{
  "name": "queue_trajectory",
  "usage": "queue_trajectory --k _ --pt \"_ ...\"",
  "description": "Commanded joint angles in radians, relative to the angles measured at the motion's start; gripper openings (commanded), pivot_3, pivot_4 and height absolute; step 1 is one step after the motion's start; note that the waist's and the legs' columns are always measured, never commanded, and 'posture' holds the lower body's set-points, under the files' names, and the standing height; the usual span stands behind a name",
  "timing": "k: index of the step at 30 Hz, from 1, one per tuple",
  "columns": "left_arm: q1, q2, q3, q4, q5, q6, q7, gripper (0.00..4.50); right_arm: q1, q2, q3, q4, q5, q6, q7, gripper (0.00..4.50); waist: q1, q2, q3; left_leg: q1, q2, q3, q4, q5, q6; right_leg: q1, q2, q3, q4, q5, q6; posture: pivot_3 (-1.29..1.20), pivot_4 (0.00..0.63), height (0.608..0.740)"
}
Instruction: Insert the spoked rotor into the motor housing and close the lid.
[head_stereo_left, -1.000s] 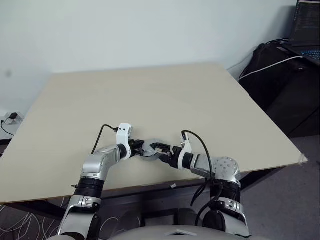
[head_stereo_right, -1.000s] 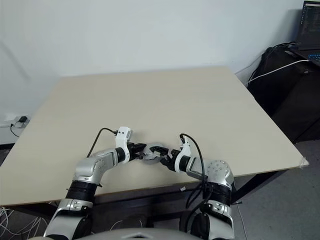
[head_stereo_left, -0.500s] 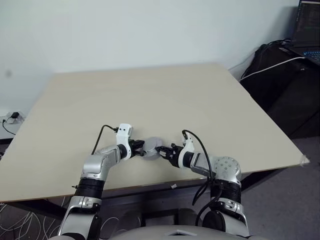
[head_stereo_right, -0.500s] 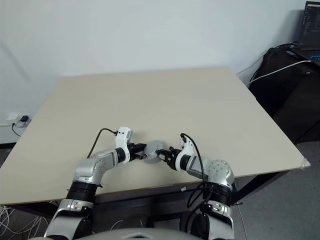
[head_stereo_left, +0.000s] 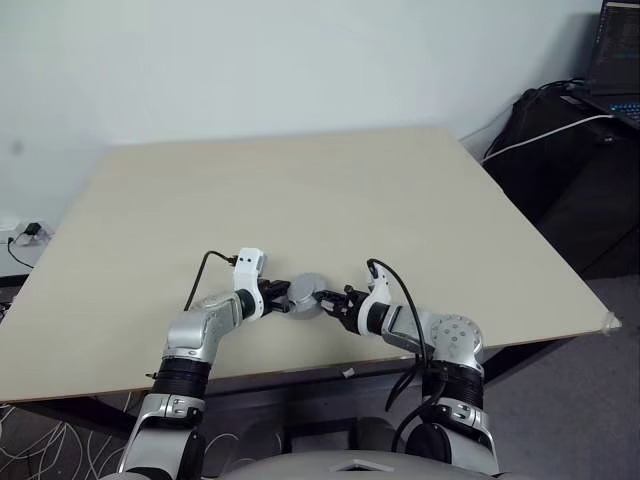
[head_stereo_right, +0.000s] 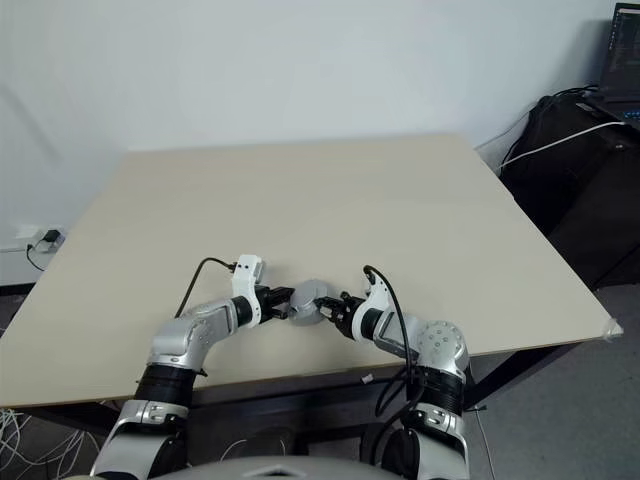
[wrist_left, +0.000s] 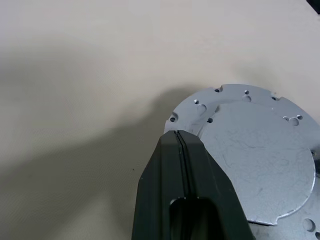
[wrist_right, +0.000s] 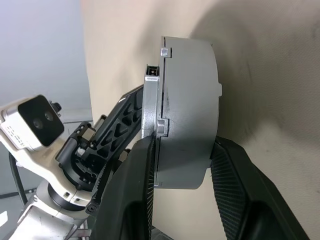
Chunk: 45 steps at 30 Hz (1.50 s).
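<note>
**Q:** What is the status of the left gripper (head_stereo_left: 283, 297)?

**A:** It is over the table (head_stereo_left: 300, 180), near the 6 o'clock edge. Its two black fingers (wrist_left: 178, 137) are pressed flat together with nothing between them. Their tip meets the flanged edge of the lid (head_stereo_left: 307, 295) from the lid's 9 o'clock side.

**Q:** Where is the lid?

**A:** It is between the two grippers, at the table's 6 o'clock. It appears as a pale grey round drum with a flat face up. One face is a flat plate with small drilled holes. The frames do not show whether the motor housing is underneath it.

**Q:** And the right gripper (head_stereo_left: 322, 297)?

**A:** It is at the lid's 3 o'clock. Its jaws are narrowed onto the drum, with one finger on each side of the curved wall, clamping it.

**Q:** What is beyond the table?

**A:** At 2 o'clock there is a laptop (head_stereo_left: 615, 60) on a dark stand.
</note>
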Motion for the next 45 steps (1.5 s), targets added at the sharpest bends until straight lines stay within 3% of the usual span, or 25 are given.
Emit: queue_trajectory --k 1,9,17,20,32,45 --pt "0.031 -0.050 0.010 -0.108 -0.081 -0.010 -0.027 0.00 0.014 0.081 0.007 -0.046 0.041 -0.020 -0.003 1.31 0.001 0.000 0.001 0.000 0.000 0.000 0.000 0.000 0.000 0.000 0.000 0.000 0.000 0.000 0.000 0.00 0.000 0.740" --pt "0.162 -0.176 0.212 -0.400 -0.389 0.024 0.019 0.00 0.028 0.079 -0.004 -0.051 0.062 -0.039 -0.009 1.31 -0.004 -0.001 0.004 -0.015 0.000 0.001 0.002 0.001 0.001 -0.011 -0.001 0.000 0.001 0.004 -0.006 0.00 0.000 0.740" --pt "0.433 -0.262 0.313 -0.484 -0.738 0.126 0.095 0.00 0.015 0.091 -0.014 -0.068 0.129 -0.057 0.019 1.31 -0.008 -0.001 0.011 -0.018 0.002 0.002 0.004 0.001 0.002 -0.012 0.001 0.000 0.001 0.003 -0.009 0.00 0.000 0.740" --pt "0.508 -0.297 0.332 -0.456 -0.823 0.114 0.143 0.59 0.009 0.104 -0.010 -0.086 0.179 -0.055 0.018 1.31 -0.009 -0.002 0.014 -0.017 0.002 0.002 0.007 0.001 0.002 -0.012 0.001 0.000 0.001 0.000 -0.008 0.00 0.000 0.740" --pt "0.573 -0.306 0.274 -0.387 -1.009 0.069 0.161 4.50 0.010 0.121 0.057 -0.136 0.356 -0.047 -0.044 1.31 -0.009 -0.003 0.015 -0.017 0.002 0.003 0.006 0.001 0.003 -0.013 0.001 0.001 0.001 0.002 -0.013 0.00 0.000 0.740" --pt "0.561 -0.265 0.201 -0.369 -1.107 0.020 0.112 4.50 0.061 0.101 0.155 -0.148 0.529 -0.028 -0.169 1.31 -0.010 -0.003 0.015 -0.017 0.002 0.004 0.007 0.001 0.003 -0.012 0.002 0.002 0.001 0.002 -0.013 0.00 0.000 0.740"
